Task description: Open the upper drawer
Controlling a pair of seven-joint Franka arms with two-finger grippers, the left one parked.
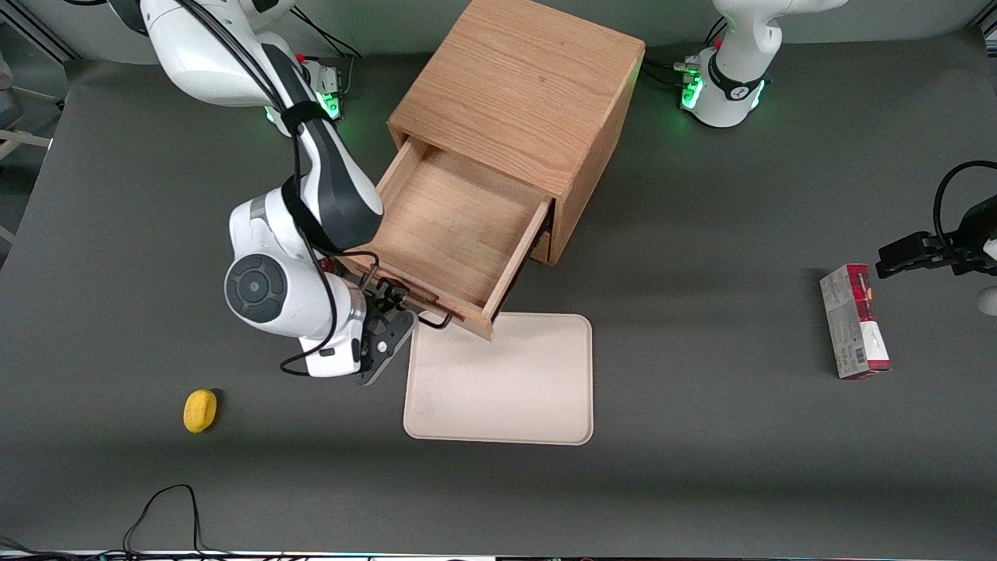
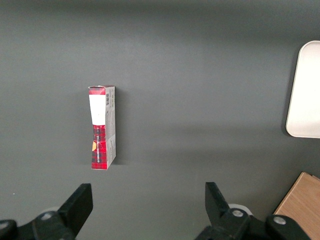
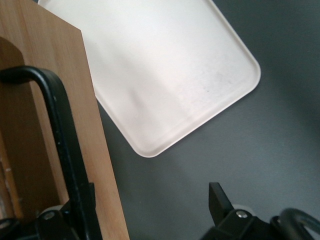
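At handle end: gripper (image 1: 397, 312) spread wide, bar (image 3: 65, 150) by one finger, ungripped | upper drawer (image 1: 459, 226) pulled well out over tray (image 1: 506, 382) | stiff wood, slides on rails; grab mid-bar, not front edge.

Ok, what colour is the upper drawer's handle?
Black: the upper drawer has a thin bar handle, clearest in the right wrist view, with the gripper at it.

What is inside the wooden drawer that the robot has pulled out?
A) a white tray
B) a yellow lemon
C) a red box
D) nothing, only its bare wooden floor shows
D: the front view shows the upper drawer pulled out of the cabinet with only bare wood inside, while the gripper sits at its handle; the yellow object, red box and tray all lie on the table.
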